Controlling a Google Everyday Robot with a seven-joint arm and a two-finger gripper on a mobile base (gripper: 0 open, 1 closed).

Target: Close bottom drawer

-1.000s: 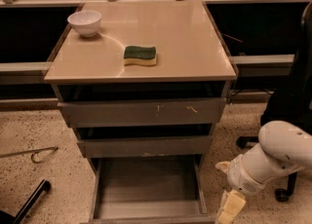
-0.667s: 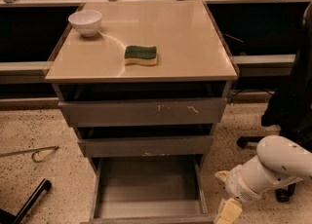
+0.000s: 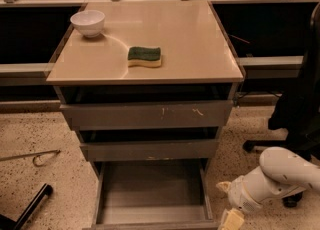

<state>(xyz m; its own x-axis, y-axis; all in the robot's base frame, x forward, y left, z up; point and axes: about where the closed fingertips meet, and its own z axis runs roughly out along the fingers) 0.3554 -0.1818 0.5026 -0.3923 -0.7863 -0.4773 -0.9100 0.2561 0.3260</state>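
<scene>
Cabinet (image 3: 145, 124): grey metal, three drawers, tan top (image 3: 195, 39), standing on speckled floor (image 3: 35, 134).

Top drawer front (image 3: 125, 116) is the widest, has white scratches, and sits slightly out. Middle drawer front (image 3: 150, 150) is also slightly out. Neither is the target.

Bottom drawer (image 3: 152, 189) is the lowest one, pulled well out toward the camera. The smooth grey tray is bare and the low front lip sits right at the lower frame edge.

White arm (image 3: 282, 174) comes in low from the right, beside the cabinet. The gripper (image 3: 231, 219) is at the arm's tip, just off the drawer's right front corner, outside the side wall, near floor level and partly cut by the frame edge. It's spread wide open. Nothing visibly held.

Key relation: the drawer lip lies left of the gripper. The lip's long axis runs left-right and drawer travel runs front-to-back, away from the camera. My read: the gripper needs to get in front of the lip, ideally near mid-width, then push straight back. A push at the right corner risks skewing the drawer on its rails.

Small stuff: green/yellow sponge (image 3: 144, 56) mid-top, white bowl (image 3: 88, 22) at the far left corner, metal hook (image 3: 35, 158) on the floor to the left.
</scene>
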